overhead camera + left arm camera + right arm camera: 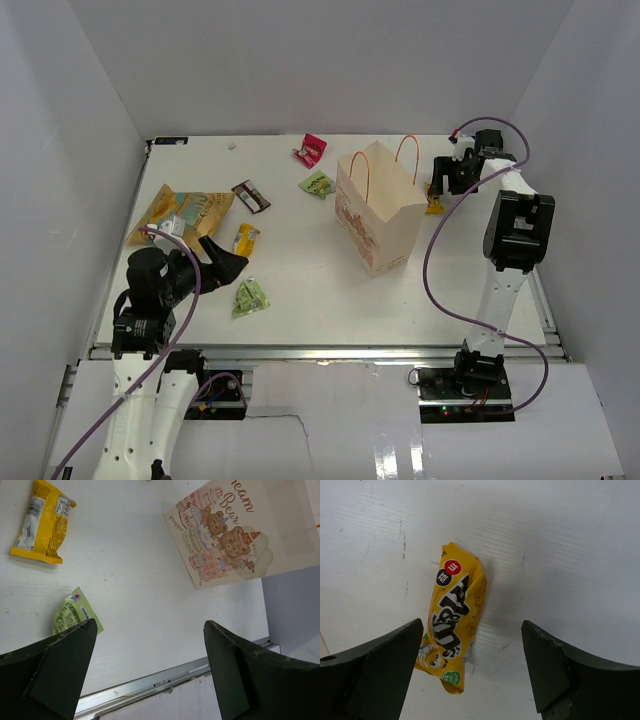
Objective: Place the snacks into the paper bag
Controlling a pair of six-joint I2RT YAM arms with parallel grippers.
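Note:
The paper bag [380,212] stands upright right of the table's middle; its bear print shows in the left wrist view [235,540]. A large yellow-tan pouch [182,212], a dark brown packet [251,196], a small yellow packet [246,238] [42,522] and a green packet [250,296] [75,614] lie at the left. A magenta packet [312,150] and another green packet [318,184] lie behind the bag. My left gripper [228,263] [150,625] is open and empty beside the near green packet. My right gripper [438,190] [472,626] is open, low over a yellow candy packet [434,206] [454,617] right of the bag.
White walls close in the table on the left, back and right. A metal rail [320,352] [150,682] runs along the near table edge. The right arm's purple cable [430,270] loops just right of the bag.

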